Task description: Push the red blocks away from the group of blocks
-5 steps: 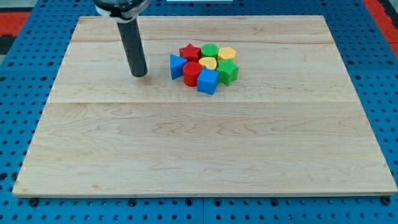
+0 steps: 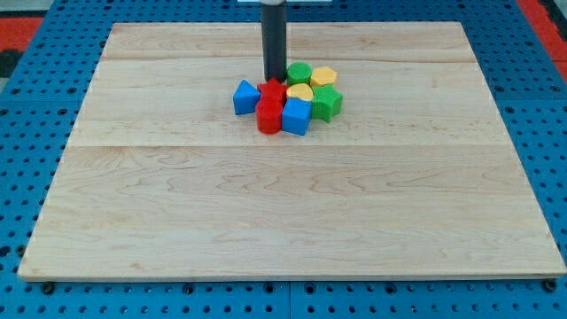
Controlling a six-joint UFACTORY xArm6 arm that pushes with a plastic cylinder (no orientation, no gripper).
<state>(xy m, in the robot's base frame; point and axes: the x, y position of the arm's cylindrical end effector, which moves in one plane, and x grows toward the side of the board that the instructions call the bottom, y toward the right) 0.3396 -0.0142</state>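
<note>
Camera view: table (image 2: 177, 204) of pale wood on a blue pegboard (image 2: 27, 106); no brand, label or writing can be read.
Pincer: there is none, so no spread or pinch to report; the dark rod ends in my tip (image 2: 275, 79).
Tip position: touching the top side of the red star block (image 2: 272, 89), just left of the green block (image 2: 299, 73).
Red blocks: the star sits above the red cylinder block (image 2: 268, 116), both within the cluster.
Neighbours: blue triangular block (image 2: 245, 97) at the left, blue cube (image 2: 296, 115) at the right, yellow hexagon block (image 2: 323, 76), yellow block (image 2: 299, 92), green star block (image 2: 326, 103).
</note>
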